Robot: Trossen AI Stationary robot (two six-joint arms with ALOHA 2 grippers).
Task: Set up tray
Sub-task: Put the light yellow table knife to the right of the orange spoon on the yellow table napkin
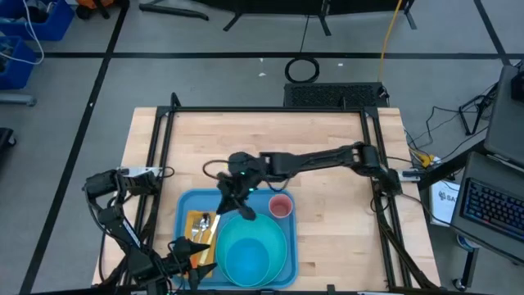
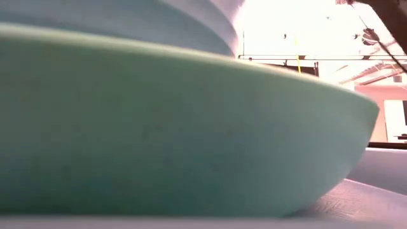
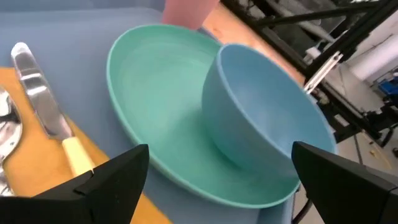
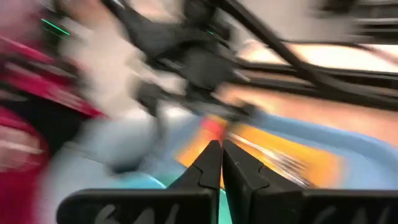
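Several dishes crowd the tray (image 1: pixel 187 215), a big blue rectangle with rounded corners at the near edge of the wooden table (image 1: pixel 327 164), long axis running left-right along that edge. On it sits a round turquoise plate (image 1: pixel 250 246), filling most of its middle and right part. A pale blue bowl (image 3: pixel 261 121) rests inside the plate, toward the plate's near side. A pink cup (image 1: pixel 280 206) stands at the tray's far right corner, just beyond the plate. An orange napkin (image 1: pixel 199 223) lies along the tray's left part, beside the plate, with a knife (image 3: pixel 46 112) and a spoon (image 3: pixel 7 124) on it.

Right gripper (image 1: pixel 243 211) reaches over the tray's far edge, above the plate's far rim, fingers pressed together with nothing between them; the right wrist view is motion-blurred. Left gripper (image 3: pixel 217 171) hangs at the tray's near left corner, fingers spread wide, holding nothing, looking across plate and bowl. Black frame rails (image 1: pixel 155 164) flank the table on both sides of the tray.
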